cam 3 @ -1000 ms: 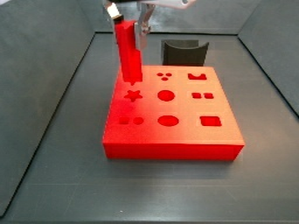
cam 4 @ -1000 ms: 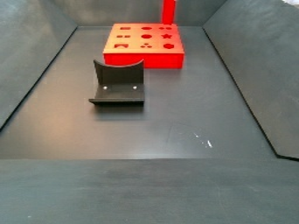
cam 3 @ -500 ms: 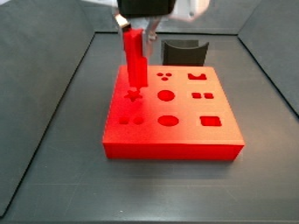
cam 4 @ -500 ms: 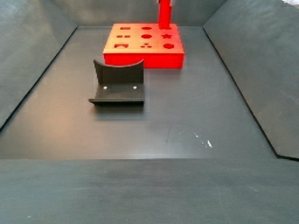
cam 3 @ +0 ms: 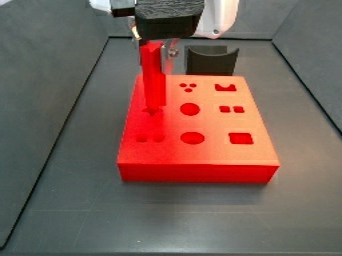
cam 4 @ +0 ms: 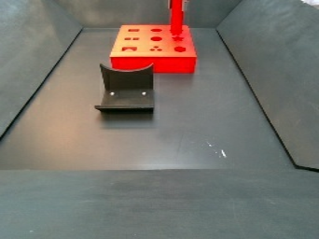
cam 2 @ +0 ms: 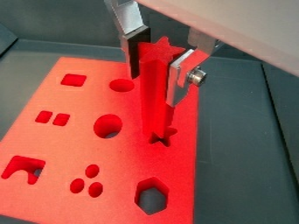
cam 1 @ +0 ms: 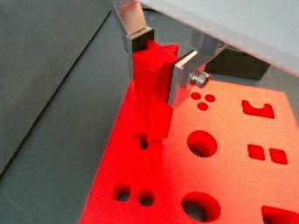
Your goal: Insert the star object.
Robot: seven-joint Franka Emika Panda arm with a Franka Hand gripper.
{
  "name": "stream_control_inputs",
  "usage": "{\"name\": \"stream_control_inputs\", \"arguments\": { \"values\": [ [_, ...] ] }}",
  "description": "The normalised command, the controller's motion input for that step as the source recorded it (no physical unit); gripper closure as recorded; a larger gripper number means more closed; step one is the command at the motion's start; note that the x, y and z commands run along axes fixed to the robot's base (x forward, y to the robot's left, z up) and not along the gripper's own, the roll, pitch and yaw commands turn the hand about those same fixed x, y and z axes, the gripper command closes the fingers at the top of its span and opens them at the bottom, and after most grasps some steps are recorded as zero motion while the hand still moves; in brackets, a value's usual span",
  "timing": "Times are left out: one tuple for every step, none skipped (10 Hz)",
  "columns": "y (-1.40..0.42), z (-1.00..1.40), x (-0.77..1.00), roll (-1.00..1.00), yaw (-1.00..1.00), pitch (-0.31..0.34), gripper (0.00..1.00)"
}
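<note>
The star object (cam 3: 152,78) is a long red peg with a star-shaped cross-section. It stands upright, its lower tip just above the star-shaped hole (cam 2: 163,136) of the flat red block (cam 3: 201,140). My gripper (cam 3: 158,47) is shut on the peg's upper end, fingers (cam 2: 184,76) pressed on both sides. Both wrist views show the star top (cam 1: 153,59) between the dark pads. In a side view the peg (cam 4: 177,18) is above the block's far right part.
The red block (cam 4: 155,49) has several other shaped holes, round, square and hexagonal (cam 2: 152,196). The dark fixture (cam 4: 126,89) stands on the grey floor in front of the block; it also shows behind the block (cam 3: 213,57). Grey walls enclose the floor.
My gripper has come down with the peg. The peg's lower tip has come down close above the star hole, and the peg now stands lower.
</note>
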Motion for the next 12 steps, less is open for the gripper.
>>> {"name": "stream_control_inputs", "arguments": {
  "values": [
    [0.0, -0.19, 0.02, 0.07, -0.08, 0.027, 1.0],
    [0.0, -0.22, -0.02, 0.06, -0.09, 0.01, 1.0],
    [0.0, -0.21, -0.11, 0.05, -0.06, 0.009, 1.0],
    [0.0, -0.16, -0.01, 0.05, -0.04, 0.0, 1.0],
    [0.0, -0.14, -0.03, 0.04, -0.03, 0.009, 1.0],
    [0.0, -0.09, 0.02, 0.03, 0.0, 0.01, 1.0],
    [0.0, -0.15, 0.21, 0.05, 0.17, 0.02, 1.0],
    [0.0, -0.14, 0.05, 0.05, 0.18, 0.0, 1.0],
    [0.0, -0.1, 0.01, 0.05, 0.19, 0.0, 1.0],
    [-0.06, -0.12, 0.04, 0.09, 0.11, 0.001, 1.0],
    [-0.08, -0.05, 0.0, 0.07, 0.0, 0.017, 1.0],
    [-0.08, -0.13, 0.01, 0.06, 0.0, 0.004, 1.0]
  ]
}}
